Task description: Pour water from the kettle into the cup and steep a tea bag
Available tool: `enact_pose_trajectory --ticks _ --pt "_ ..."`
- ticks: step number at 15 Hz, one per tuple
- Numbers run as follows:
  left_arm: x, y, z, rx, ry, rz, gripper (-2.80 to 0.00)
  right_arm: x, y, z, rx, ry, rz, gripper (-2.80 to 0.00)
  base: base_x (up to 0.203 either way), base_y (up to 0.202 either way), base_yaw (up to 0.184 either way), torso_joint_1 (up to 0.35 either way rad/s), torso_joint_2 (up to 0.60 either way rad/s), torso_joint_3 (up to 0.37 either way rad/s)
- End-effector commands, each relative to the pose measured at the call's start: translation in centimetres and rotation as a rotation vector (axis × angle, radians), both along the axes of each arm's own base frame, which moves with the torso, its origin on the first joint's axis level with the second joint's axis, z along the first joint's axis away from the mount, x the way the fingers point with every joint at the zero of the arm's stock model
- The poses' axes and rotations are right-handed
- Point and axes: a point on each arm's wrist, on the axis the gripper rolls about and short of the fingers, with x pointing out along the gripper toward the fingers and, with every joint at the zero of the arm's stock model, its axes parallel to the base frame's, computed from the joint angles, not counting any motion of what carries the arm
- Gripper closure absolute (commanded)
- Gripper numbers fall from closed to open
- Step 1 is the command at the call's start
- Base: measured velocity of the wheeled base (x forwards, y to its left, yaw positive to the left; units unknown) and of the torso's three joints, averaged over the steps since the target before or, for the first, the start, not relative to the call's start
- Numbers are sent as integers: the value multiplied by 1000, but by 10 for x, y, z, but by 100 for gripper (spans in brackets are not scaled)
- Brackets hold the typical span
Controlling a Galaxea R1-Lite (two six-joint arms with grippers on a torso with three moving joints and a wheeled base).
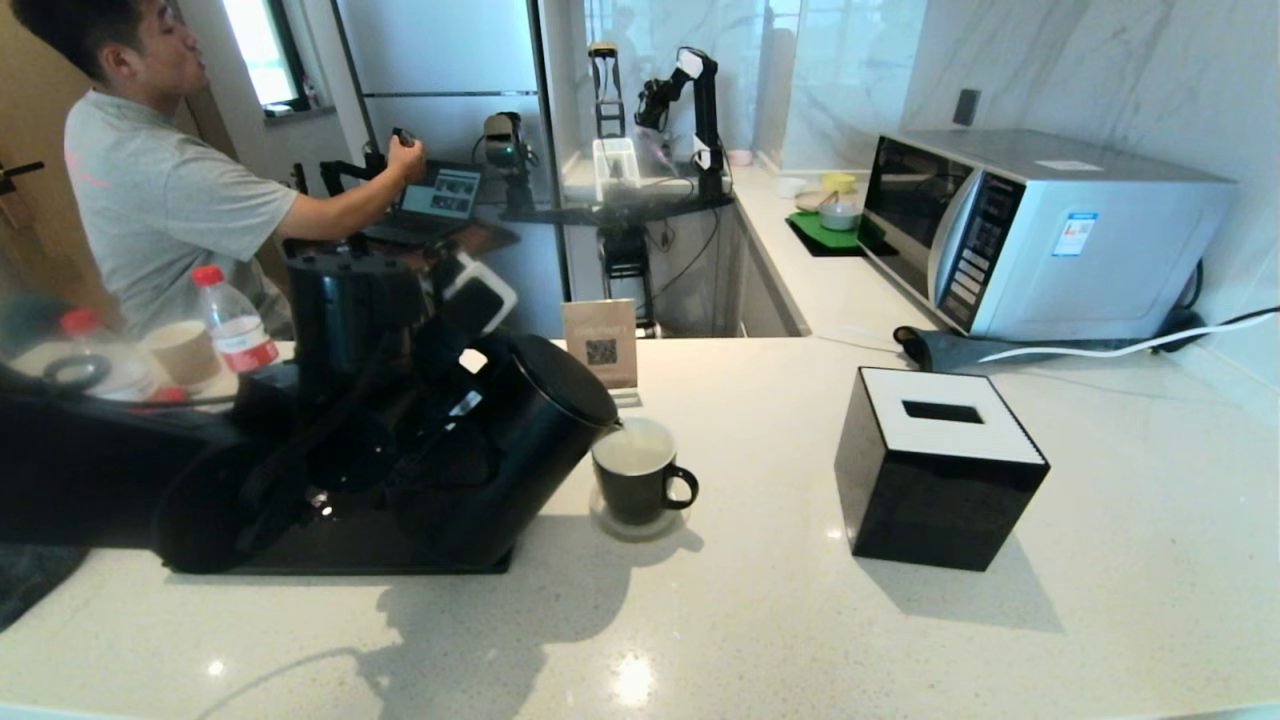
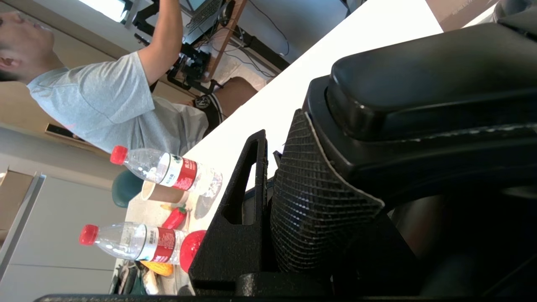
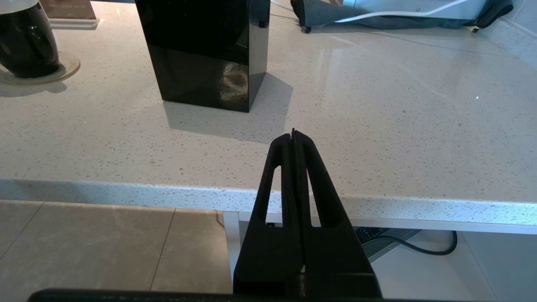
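The matte black kettle (image 1: pixel 520 450) is tipped to the right, its spout over the rim of the small black cup (image 1: pixel 640 485). The cup's white inside shows a pale surface of water (image 1: pixel 632 450); I cannot make out a stream. My left gripper (image 1: pixel 440 400) is shut on the kettle's handle (image 2: pixel 419 84), seen close up beside the left gripper (image 2: pixel 272 184) in the left wrist view. My right gripper (image 3: pixel 293 134) is shut and empty, parked at the counter's front edge, out of the head view. The cup (image 3: pixel 27 42) stands far from it. No tea bag shows.
A black tissue box (image 1: pixel 940 465) stands right of the cup, with a microwave (image 1: pixel 1040 230) behind it. A QR sign (image 1: pixel 600 343) is behind the cup. Water bottles (image 1: pixel 235 320) and a paper cup (image 1: pixel 185 352) sit far left. A person (image 1: pixel 150 190) sits beyond the counter.
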Motion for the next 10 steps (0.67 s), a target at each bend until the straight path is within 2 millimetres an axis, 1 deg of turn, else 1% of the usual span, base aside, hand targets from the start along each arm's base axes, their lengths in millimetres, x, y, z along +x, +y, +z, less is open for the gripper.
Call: enact_pose_trajectory --ticks 1,10 --pt "0 0 0 2 -4 2 0 0 0 0 -1 1 1 0 0 0 0 0 0 0" --pt "0 -1 -1 -8 -8 -4 0 0 0 0 -1 1 2 0 0 0 0 0 0 0"
